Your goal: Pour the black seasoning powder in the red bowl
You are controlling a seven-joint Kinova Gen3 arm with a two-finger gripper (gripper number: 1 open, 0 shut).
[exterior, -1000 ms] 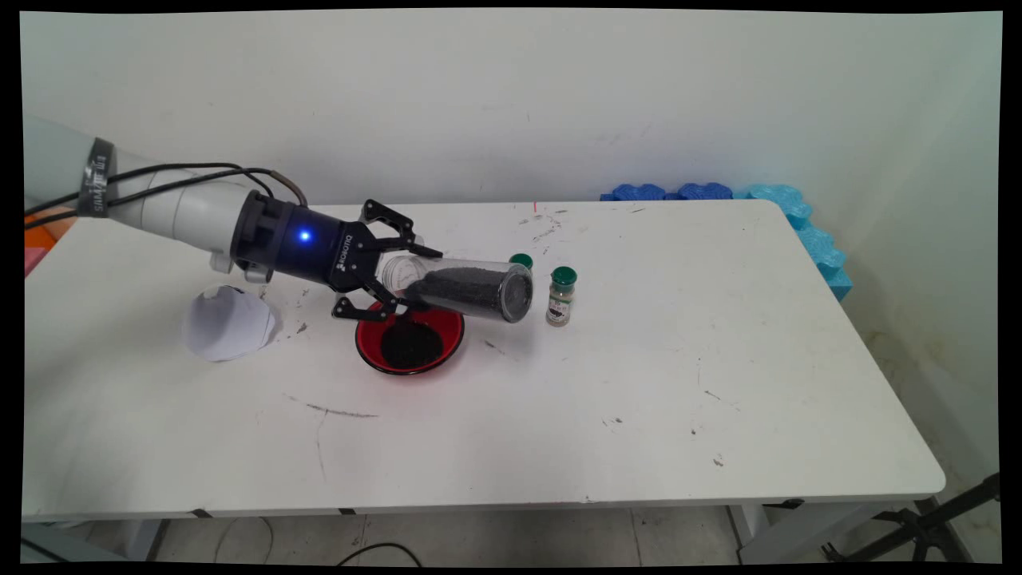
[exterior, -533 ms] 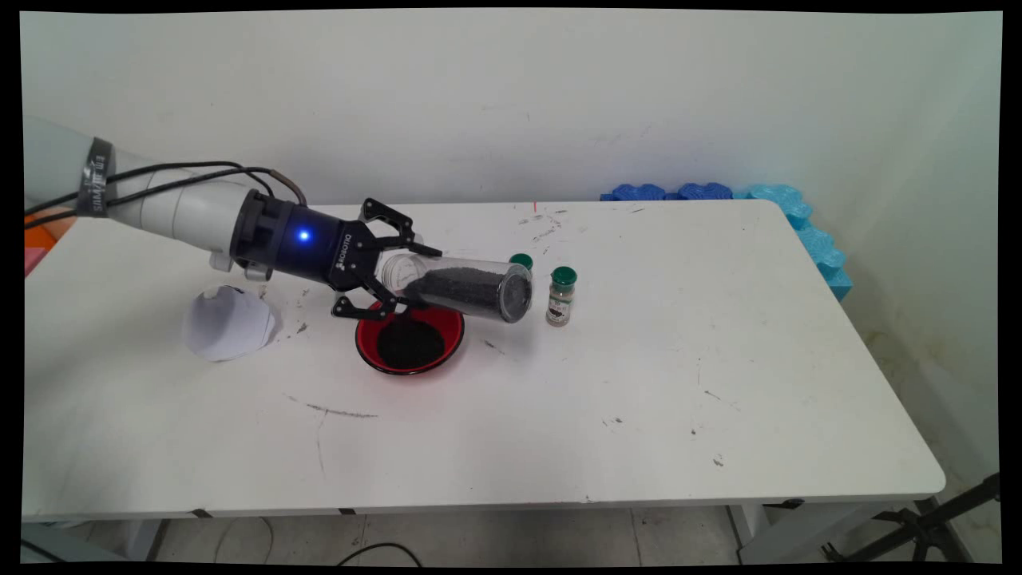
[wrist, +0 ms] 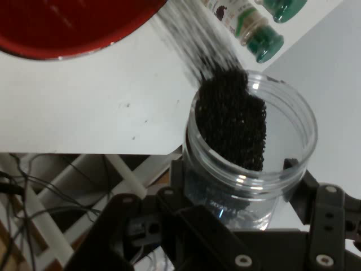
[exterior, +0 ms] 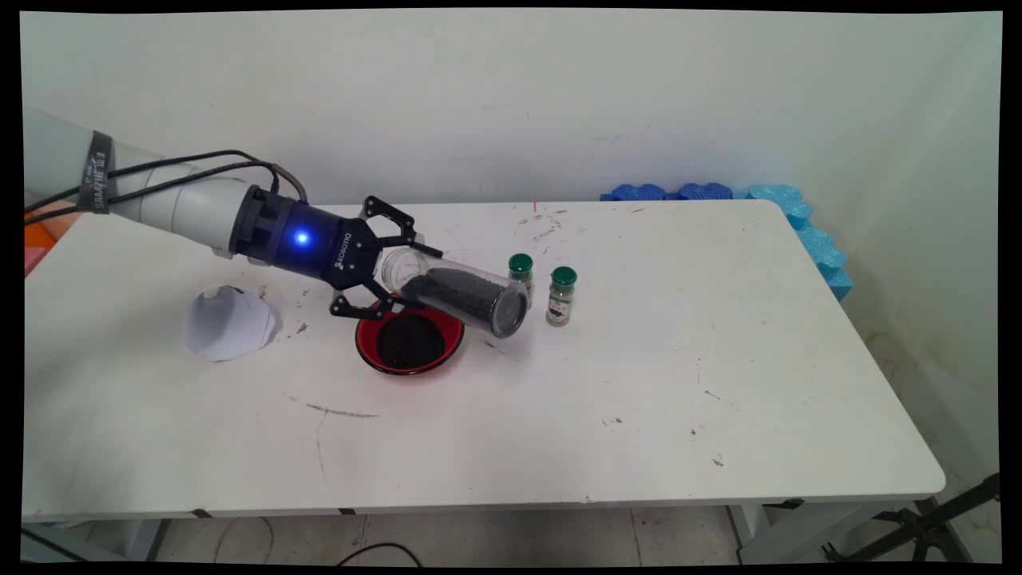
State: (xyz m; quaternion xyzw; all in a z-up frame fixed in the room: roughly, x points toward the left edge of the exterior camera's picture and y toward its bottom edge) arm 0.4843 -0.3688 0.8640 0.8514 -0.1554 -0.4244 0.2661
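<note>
My gripper (exterior: 421,279) is shut on a clear plastic jar (exterior: 463,291) half full of black granules. It holds the jar near its open mouth, which faces back toward the hand. The jar lies tilted, its closed base lower and to the right, above the right rim of a red bowl (exterior: 366,345) that holds a heap of black granules. In the hand view the jar (wrist: 248,141) fills the middle between the fingers of the gripper (wrist: 240,178), with the granules pouring out over the rim of the mouth. The red bowl (wrist: 67,28) shows at the top left.
Two small green-capped spice bottles (exterior: 520,271) (exterior: 561,295) stand just right of the jar's base. A white paper cone (exterior: 227,323) lies left of the bowl. Blue foam pieces (exterior: 822,247) line the table's far right corner.
The jar has tilted from almost level so that its base points lower to the right. The granules inside still reach the mouth. The wrist has risen slightly.
</note>
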